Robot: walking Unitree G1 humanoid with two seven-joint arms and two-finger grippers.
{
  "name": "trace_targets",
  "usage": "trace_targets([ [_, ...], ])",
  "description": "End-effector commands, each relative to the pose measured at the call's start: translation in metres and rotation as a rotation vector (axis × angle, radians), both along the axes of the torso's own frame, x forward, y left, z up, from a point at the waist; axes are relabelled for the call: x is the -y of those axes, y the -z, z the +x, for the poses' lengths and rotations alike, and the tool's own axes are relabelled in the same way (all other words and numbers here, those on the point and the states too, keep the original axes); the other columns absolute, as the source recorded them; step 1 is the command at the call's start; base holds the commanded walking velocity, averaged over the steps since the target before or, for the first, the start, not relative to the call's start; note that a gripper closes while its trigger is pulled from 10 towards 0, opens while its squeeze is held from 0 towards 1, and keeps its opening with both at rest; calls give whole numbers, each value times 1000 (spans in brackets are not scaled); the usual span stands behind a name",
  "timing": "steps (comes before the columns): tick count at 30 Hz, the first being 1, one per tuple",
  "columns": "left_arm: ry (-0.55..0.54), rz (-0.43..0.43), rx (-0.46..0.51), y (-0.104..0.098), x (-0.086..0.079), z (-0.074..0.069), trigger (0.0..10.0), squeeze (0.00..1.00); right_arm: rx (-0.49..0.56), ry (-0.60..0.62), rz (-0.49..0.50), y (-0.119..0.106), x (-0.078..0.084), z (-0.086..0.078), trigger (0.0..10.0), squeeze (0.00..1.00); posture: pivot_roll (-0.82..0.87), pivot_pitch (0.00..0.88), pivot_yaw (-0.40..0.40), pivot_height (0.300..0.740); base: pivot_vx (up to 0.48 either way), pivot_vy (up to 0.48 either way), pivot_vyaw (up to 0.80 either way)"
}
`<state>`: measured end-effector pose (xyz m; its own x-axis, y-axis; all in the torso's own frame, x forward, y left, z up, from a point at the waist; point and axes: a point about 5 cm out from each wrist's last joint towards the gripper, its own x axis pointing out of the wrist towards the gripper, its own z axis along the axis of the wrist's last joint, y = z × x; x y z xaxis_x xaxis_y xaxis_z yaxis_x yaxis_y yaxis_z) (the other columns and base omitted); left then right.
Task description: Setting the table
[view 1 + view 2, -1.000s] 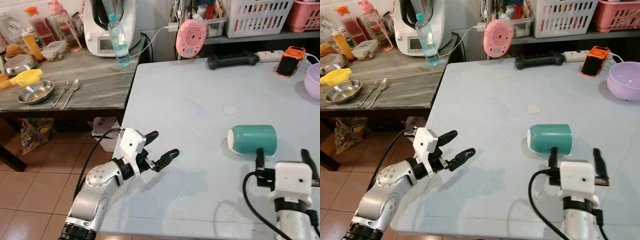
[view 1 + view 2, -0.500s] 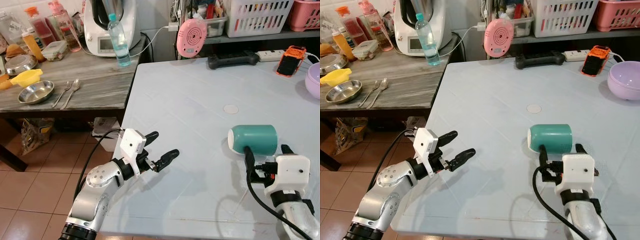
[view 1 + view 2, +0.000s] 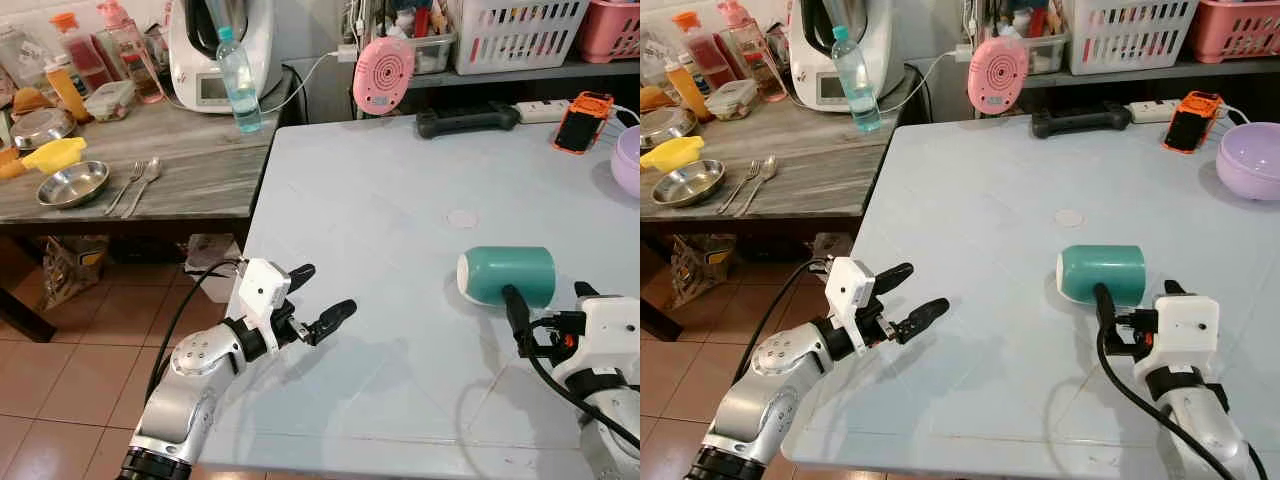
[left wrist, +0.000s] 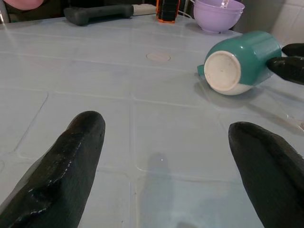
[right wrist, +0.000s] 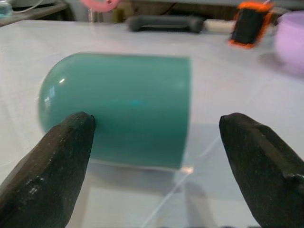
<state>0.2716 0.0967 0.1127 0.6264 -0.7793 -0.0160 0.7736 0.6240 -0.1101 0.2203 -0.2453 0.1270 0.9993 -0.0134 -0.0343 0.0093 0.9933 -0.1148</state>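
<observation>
Right gripper (image 3: 545,305) sits low over the near right part of the pale blue table (image 3: 380,200), fingers spread, directly at the near side of the teal cup (image 3: 506,276). One black fingertip (image 3: 512,296) touches or nearly touches the cup's side close to its base end; the other finger (image 3: 1174,288) lies past the cup's open end, so the cup rests just ahead of the spread fingers rather than between them. Compared with one second ago, this gripper has rotated and advanced from a squared-up position short of the cup to its present angled position against it; the cup itself has not moved. Left gripper (image 3: 318,296) hovers over the near left edge of the table, fingers spread, holding nothing, unchanged in position. The cup lies on its side, glossy teal, rounded white base (image 4: 222,71) facing the robot's left, mouth to the right. Further back stand a purple bowl (image 3: 1251,160) and an orange phone (image 3: 1190,121).
</observation>
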Motion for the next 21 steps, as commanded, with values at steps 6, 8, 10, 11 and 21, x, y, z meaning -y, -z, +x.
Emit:
trace_targets([
  [6,-8,33,9,-2,-4,0,10000,0,-64,-152,71,11,-9,16,10000,0,-117,40,137,740,0,0,0],
  [8,-8,35,11,-2,-4,0,10000,0,-66,-186,42,10,-9,21,10000,0,-114,42,138,740,0,0,0],
  [10,-9,37,12,-3,-5,0,10000,0,-66,-203,47,8,-7,27,10000,0,-109,41,137,740,0,0,0],
  [11,-11,37,12,-3,-5,-1,10000,0,-63,-213,22,7,-6,31,10000,0,-104,42,136,740,0,0,0],
  [21,-30,46,13,-4,-8,-3,10000,0,-62,-291,-89,4,-10,44,0,0,-86,45,123,740,0,0,0],
])
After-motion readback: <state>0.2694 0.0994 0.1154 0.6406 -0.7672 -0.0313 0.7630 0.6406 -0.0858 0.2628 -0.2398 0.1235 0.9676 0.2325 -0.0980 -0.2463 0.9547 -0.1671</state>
